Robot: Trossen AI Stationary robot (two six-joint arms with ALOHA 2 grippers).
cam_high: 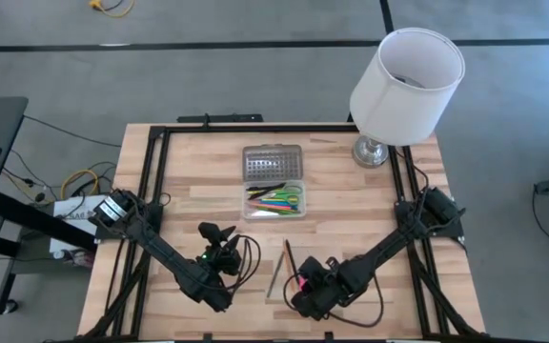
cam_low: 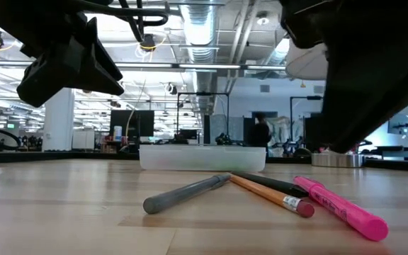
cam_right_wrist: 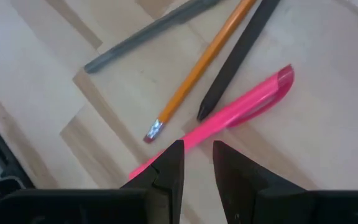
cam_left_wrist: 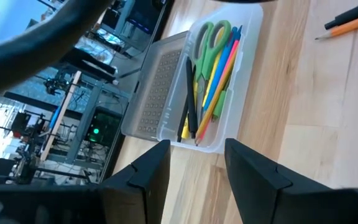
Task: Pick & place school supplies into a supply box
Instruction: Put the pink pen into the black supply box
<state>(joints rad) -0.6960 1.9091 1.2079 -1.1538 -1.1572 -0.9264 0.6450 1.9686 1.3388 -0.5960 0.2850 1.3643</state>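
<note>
The supply box (cam_high: 273, 181) lies open at the table's middle back, its ribbed lid (cam_left_wrist: 157, 93) folded out flat. Inside lie green scissors (cam_left_wrist: 207, 37) and several coloured pens. Near the front edge, a pink highlighter (cam_right_wrist: 241, 102), an orange pencil (cam_right_wrist: 201, 62), a black pen (cam_right_wrist: 238, 53) and a grey pen (cam_right_wrist: 148, 34) rest flat on the wood. My right gripper (cam_right_wrist: 197, 162) hovers open just above the highlighter's tail end, touching nothing. My left gripper (cam_left_wrist: 194, 165) stands open in the air, pointing at the box from its near left.
A white lamp (cam_high: 403, 86) stands at the back right corner, its metal foot (cam_low: 338, 159) on the table. Black frame rails (cam_high: 155, 181) run along the table's left, right and far edges. Bare wood lies between the box and the loose pens.
</note>
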